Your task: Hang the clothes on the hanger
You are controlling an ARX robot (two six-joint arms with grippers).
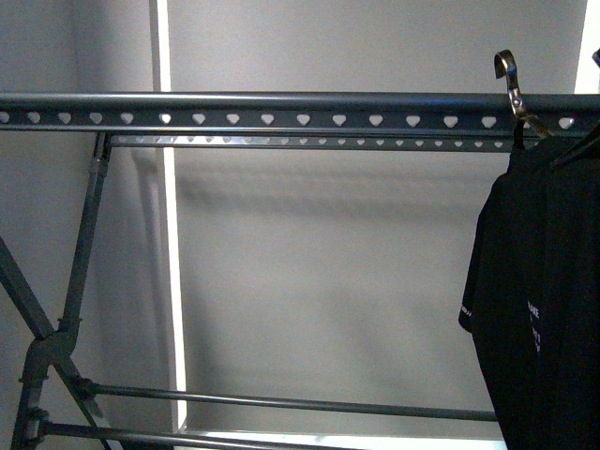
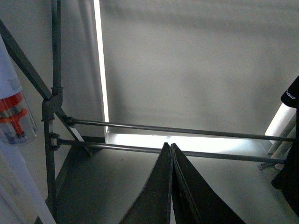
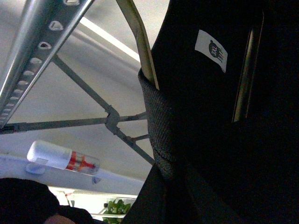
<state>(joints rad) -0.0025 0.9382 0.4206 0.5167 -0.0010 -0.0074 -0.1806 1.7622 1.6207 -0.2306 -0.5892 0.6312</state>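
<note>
Front view, rack: I see the dark-grey clothes rack [image 1: 300,111] running across the upper frame, its top rail pierced by a row of heart-shaped holes, a second perforated rail just behind it.
Front view, legs: crossed legs [image 1: 56,319] at lower left; two thin cross-bars [image 1: 291,405] along the bottom.
Front view, T-shirt: black T-shirt [image 1: 539,309] hangs at the right edge, small white print on sleeve hem and chest.
Front view, hook: brass-coloured hanger hook [image 1: 511,80] rises above the top rail at upper right, its neck crossing the rail; I cannot tell whether it bears on the rail.
Front view, arms: only the right gripper's fingertips show here, at the right edge by the T-shirt's collar.
Left wrist view, left gripper: left gripper [image 2: 171,154] at bottom centre, its two dark fingers [image 2: 159,196] pressed together, holding nothing.
Left wrist view, rack: legs at left, cross-bars across mid frame.
Left wrist view, T-shirt: black sleeve with white print at the right edge, well apart from the gripper.
Left wrist view, bottle: white bottle with red-banded clear cap [image 2: 16,116] at the left edge.
Right wrist view, T-shirt: black fabric fills the right half, ribbed collar [image 3: 159,126] at centre, white neck label [image 3: 211,50] above.
Right wrist view, hanger: brass-coloured arm [image 3: 142,44] enters the collar.
Right wrist view, rack: perforated rail at upper left.
Right wrist view, right gripper: fingers not distinguishable against the dark fabric; I cannot tell its state.
</note>
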